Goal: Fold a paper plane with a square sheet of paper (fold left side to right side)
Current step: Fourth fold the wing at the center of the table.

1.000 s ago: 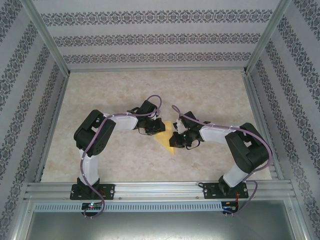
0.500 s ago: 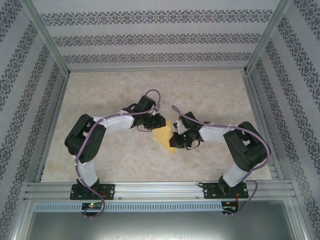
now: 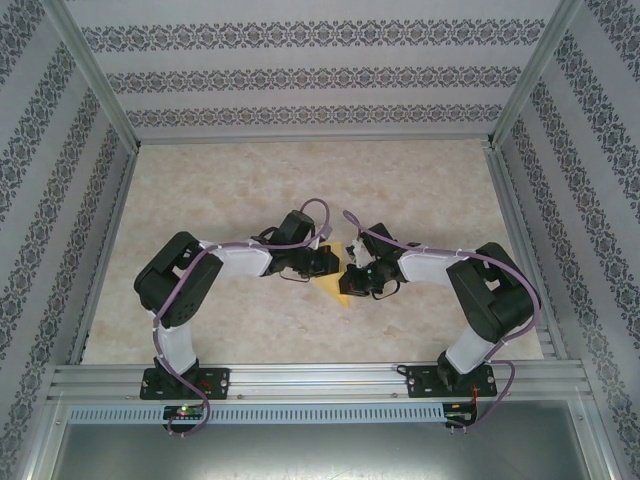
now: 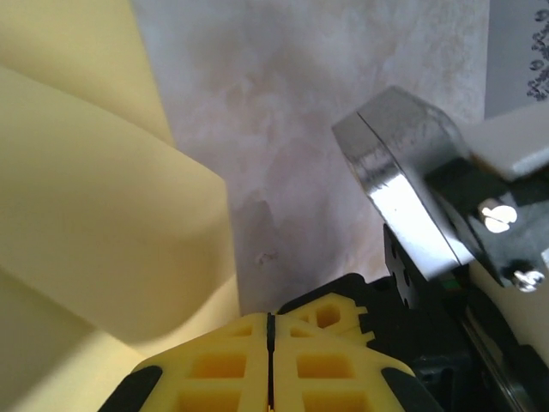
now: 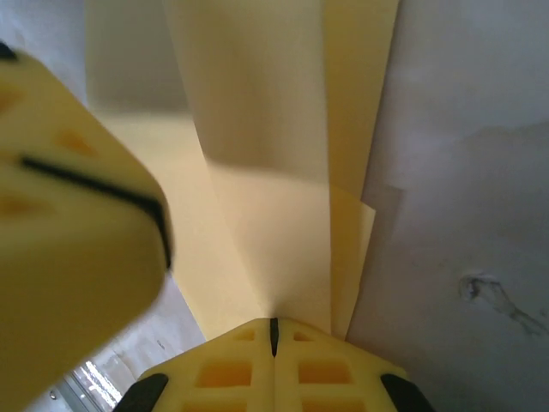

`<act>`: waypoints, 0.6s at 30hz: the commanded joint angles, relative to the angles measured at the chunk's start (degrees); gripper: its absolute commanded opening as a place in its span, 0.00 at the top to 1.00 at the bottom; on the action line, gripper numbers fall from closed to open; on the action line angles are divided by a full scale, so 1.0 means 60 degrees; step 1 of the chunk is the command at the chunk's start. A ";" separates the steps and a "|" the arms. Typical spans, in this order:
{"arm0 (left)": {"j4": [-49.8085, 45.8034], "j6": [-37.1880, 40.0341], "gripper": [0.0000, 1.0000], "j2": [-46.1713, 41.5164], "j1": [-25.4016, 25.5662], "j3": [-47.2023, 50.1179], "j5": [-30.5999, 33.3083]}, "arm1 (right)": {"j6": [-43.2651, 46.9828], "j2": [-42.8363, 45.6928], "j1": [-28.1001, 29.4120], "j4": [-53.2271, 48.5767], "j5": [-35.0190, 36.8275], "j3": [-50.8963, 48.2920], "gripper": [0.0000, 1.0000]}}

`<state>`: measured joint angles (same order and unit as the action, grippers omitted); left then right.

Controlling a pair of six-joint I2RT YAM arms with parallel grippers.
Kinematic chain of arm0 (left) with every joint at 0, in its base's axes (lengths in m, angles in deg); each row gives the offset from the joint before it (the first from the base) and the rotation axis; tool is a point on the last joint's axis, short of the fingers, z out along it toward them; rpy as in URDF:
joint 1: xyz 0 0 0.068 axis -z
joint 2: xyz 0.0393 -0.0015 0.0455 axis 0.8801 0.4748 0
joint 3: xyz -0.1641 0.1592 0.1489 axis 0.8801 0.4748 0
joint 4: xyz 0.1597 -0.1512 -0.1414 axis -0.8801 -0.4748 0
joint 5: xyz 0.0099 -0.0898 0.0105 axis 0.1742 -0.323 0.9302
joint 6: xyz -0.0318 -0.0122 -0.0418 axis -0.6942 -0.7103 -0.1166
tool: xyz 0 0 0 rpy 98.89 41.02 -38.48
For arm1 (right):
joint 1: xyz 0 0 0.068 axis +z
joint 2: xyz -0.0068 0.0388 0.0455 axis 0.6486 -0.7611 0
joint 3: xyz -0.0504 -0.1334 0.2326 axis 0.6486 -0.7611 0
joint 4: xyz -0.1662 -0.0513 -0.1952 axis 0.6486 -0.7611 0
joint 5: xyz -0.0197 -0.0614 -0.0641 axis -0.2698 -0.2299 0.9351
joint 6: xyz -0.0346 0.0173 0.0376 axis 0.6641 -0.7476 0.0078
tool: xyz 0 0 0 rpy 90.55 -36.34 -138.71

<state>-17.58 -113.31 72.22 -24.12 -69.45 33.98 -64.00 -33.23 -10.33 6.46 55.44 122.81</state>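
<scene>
Currently the sheet of paper [image 3: 335,288] lies partly folded near the middle of the marbled surface [image 3: 250,190]. From above it shows as a small yellow wedge, mostly covered by the two claws. It is not flat. In the left wrist view a flap [image 4: 94,223] bows up off the layer beneath it, and its crease is not yet pressed down.

The right claw [image 3: 350,278] sits at the sheet's right side with its yellow fingers [image 5: 223,373] pressed together. The creased layers run straight into the seam between them, so it looks to be pinching the paper. That grip probably works as an anchor, since paper this thin would slide on the smooth surface when pushed.

The left claw [image 3: 322,263] is at the sheet's left side, very close to the right claw. Its fingers [image 4: 214,369] are nearly closed, and no paper is visible between them. The raised flap stands just beside them, on the sheet's side. Nearly closed tips make a blunt presser, which suits nudging the flap over toward the sheet's right side and then flattening it.

I judge the left-to-right fold to be under way but unfinished.
</scene>
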 commanded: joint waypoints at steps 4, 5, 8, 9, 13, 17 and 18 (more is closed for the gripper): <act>0.0709 -0.0143 0.91 0.0365 0.0159 0.0104 -0.0123 | 0.0294 -0.0536 0.0035 -0.1219 0.1142 -0.0205 1.00; 0.0671 -0.0152 0.92 0.0438 0.0159 0.0081 -0.0109 | 0.0303 -0.0543 0.0050 -0.1228 0.1155 -0.0186 1.00; 0.0627 -0.0128 0.92 0.0565 0.0159 0.0083 -0.0010 | 0.0304 -0.0584 0.0091 -0.1292 0.1206 -0.0160 1.00; 0.0610 -0.0132 0.93 0.0596 0.0159 0.0082 0.0022 | 0.0304 -0.0587 0.0094 -0.1295 0.1205 -0.0145 1.00; 0.0678 -0.0143 0.93 0.0743 0.0159 0.0213 0.0155 | 0.0319 -0.0602 0.0131 -0.1381 0.1263 -0.0131 1.00; 0.0811 -0.0196 0.94 0.0895 0.0159 0.0345 0.0362 | 0.0399 -0.0646 0.0146 -0.1605 0.1287 -0.0028 1.00; 0.0825 -0.0169 0.94 0.0930 0.0159 0.0376 0.0432 | 0.0419 -0.0661 0.0153 -0.1666 0.1280 0.0003 1.00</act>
<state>-14.80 -114.01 76.26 -23.72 -68.16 34.79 -62.88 -33.86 -10.18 4.16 56.08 124.30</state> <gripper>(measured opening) 0.068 0.038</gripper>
